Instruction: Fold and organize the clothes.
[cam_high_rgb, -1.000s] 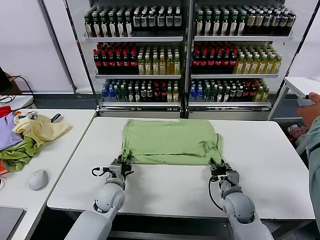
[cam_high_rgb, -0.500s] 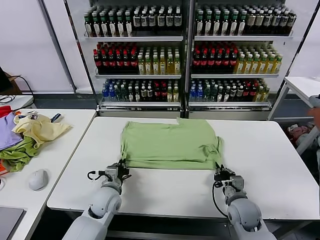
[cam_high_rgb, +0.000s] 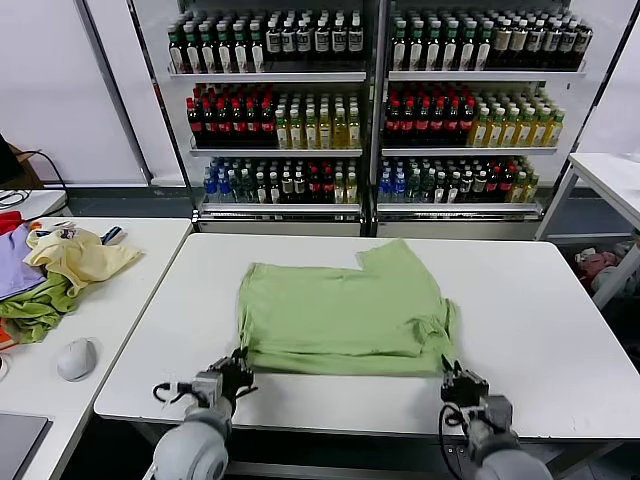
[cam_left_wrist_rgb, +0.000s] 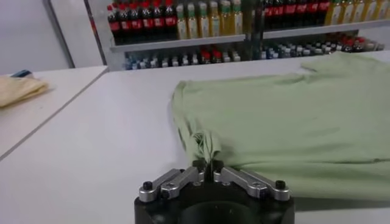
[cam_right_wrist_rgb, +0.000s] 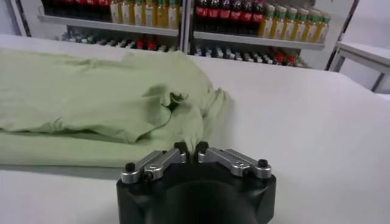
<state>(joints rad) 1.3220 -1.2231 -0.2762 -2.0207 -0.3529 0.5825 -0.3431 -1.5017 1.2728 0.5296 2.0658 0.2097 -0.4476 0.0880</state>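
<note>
From the head camera, one soft light green shirt (cam_high_rgb: 345, 315) lies folded flat on the white table (cam_high_rgb: 520, 300), its near hem close to the front edge. It has been dragged toward that edge since a second ago, and both arms have pulled back with it. Two grippers hold the near corners: the left gripper (cam_high_rgb: 237, 365) and the right gripper (cam_high_rgb: 452, 374).

At the left wrist, the left gripper (cam_left_wrist_rgb: 209, 166) is pinched tight on bunched cloth of the shirt (cam_left_wrist_rgb: 292, 115).

At the right wrist, the right gripper (cam_right_wrist_rgb: 191, 148) clamps a puckered fold of the shirt (cam_right_wrist_rgb: 91, 97).

Light green polo shirt (cam_high_rgb: 345, 312), folded flat, mid-table toward the near edge.
</note>
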